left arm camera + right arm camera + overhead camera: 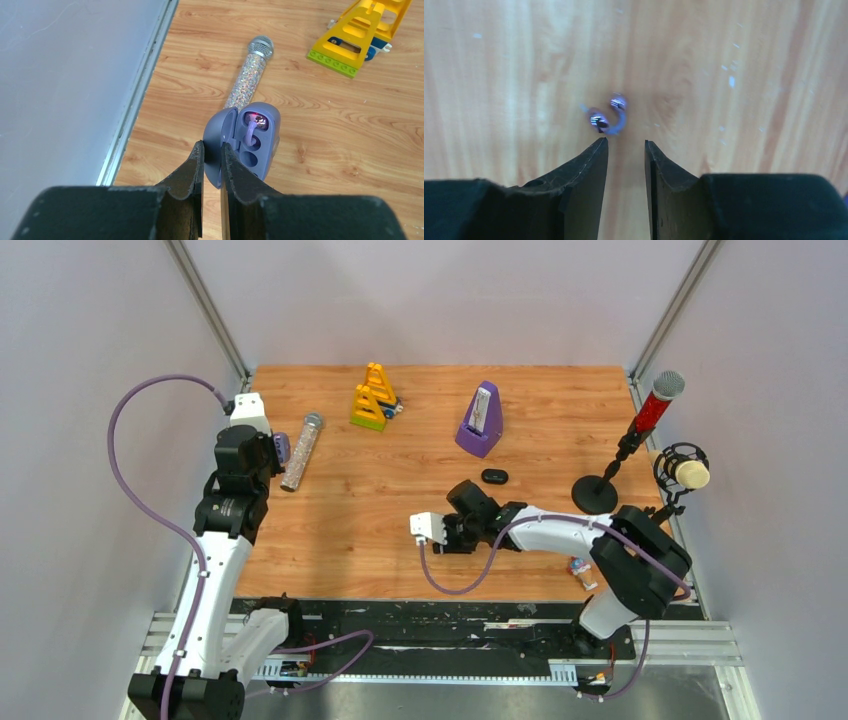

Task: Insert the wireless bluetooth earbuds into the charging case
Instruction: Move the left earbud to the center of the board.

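Left gripper (212, 150): clenched on the charging case (257, 145); jaws a narrow slit apart, pinching its near end where lid and body meet.
Right gripper (626, 145): jaws partly spread, nothing between them, pointed down at the tabletop (749, 100).
Charging case: one; pale grey-blue, lid swung open, held above the left side of the tabletop, near the glitter microphone (247, 80).
Earbuds: two, lavender.
Seated earbud (254, 125): one; in the uppermost well of the case, with the recesses below it bare.
Loose earbud (609, 117): one; lying on the tabletop just ahead of the right gripper's fingertips, apart from them, its outline blurred.
Microphones: three; the glitter one lying flat at left, a red microphone (655, 405) on a round-based stand at right, and a cream-headed microphone (688, 472) just beside it.
Metronome (481, 420): one; purple, upright.
Yellow toy blocks (372, 398): one cluster near the far edge.
Black oval object (494, 476): one; on the tabletop between the metronome and the right arm.
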Motion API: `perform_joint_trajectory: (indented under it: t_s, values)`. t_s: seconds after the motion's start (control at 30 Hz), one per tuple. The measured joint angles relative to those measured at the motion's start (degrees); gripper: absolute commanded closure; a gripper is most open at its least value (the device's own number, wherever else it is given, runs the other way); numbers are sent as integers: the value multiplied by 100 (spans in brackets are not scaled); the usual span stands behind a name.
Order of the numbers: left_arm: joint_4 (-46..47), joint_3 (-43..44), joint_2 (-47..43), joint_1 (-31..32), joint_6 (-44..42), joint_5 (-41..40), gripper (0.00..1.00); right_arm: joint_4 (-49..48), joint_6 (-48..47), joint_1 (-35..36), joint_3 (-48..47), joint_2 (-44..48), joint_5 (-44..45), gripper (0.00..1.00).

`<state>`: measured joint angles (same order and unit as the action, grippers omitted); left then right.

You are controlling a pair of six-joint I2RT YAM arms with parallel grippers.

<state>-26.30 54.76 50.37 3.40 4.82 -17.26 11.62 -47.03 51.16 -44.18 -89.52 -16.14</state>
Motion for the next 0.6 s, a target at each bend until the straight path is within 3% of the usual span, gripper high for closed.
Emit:
perform_joint_trajectory:
  t_s: [0.13, 0.27, 0.43, 0.6]
  values:
    - [0, 0, 0, 0, 2, 0, 90, -20, 2, -433, -149, 4, -61, 60]
    - [0, 0, 0, 0, 2, -2, 90, 455, -138, -658, -293, 229, -691, 53]
    - [0, 0, 0, 0, 2, 0, 90, 1176, -861, -752, -538, 260, -1467, 36]
    - [0, 0, 0, 0, 0, 0, 90, 1668, -1810, -776, -693, -35, -1674, 36]
